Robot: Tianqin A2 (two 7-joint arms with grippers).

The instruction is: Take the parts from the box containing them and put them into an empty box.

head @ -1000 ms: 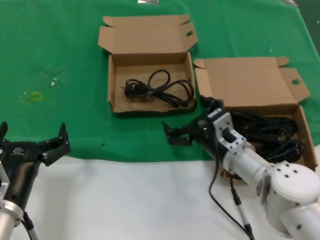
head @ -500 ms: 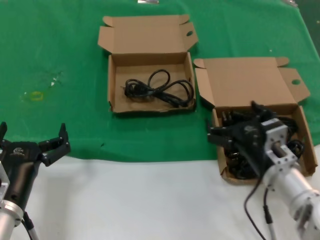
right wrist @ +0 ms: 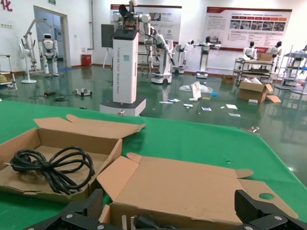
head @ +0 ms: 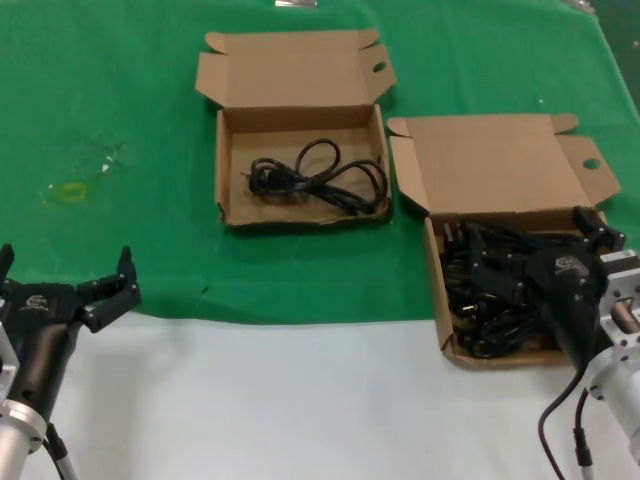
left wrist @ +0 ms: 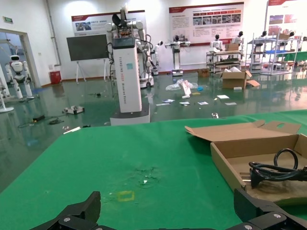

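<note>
We have our right tool (head: 545,262) over the full box (head: 600,232) at the right edge of the tabletop, its fingers spread wide and holding nothing, hovering above the tangle of cords (head: 490,290) that fills the box. The cords lie directly beneath and slightly toward the tabletop's centre from the tool, so the coming move, as we judge it, is mostly a straight drop rather than a reach. The pile has no single clear long axis; the loops cross each other, with plugs showing near the far inner corner, so we cannot tell which cord would come up first. The other box (head: 228,170) sits farther back and nearer the middle of the tabletop, well apart from the tool; it already holds one cord (head: 318,178), lying with its length across the box from side to side. Our left tool (head: 70,290) waits at the near left edge, over the green cloth's near edge, its fingers also spread and empty. The right arm is plainly the nearer to the pile; the left is well away from both boxes.
</note>
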